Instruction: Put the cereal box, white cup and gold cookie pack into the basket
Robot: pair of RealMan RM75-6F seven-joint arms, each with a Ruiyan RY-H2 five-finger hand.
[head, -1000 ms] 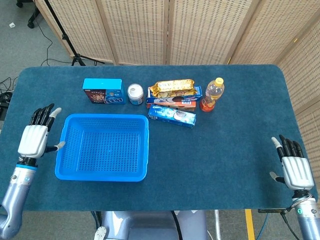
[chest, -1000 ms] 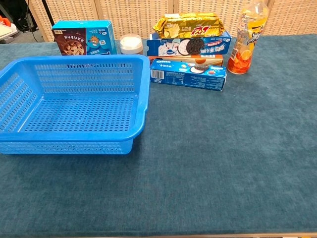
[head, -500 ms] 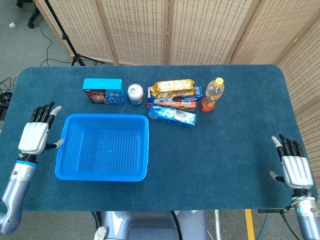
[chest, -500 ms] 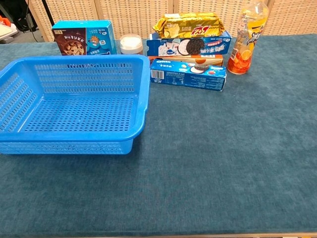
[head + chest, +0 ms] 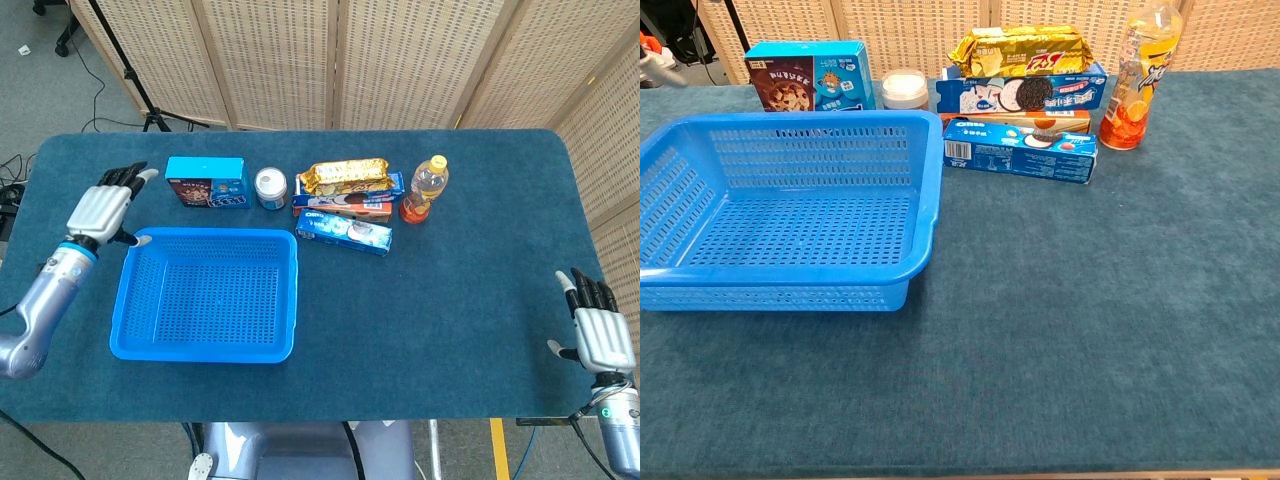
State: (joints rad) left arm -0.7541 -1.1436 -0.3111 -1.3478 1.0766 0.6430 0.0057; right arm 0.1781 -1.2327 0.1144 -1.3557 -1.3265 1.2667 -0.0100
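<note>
Head view shows my left hand point(image 5: 100, 208) open and holding nothing, at nine o'clock from the cereal box point(image 5: 206, 182), just above the blue basket point(image 5: 290, 300).

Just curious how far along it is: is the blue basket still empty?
Empty. Both views show only bare mesh inside the basket; the cereal box, cup and gold pack sit behind it.
</note>
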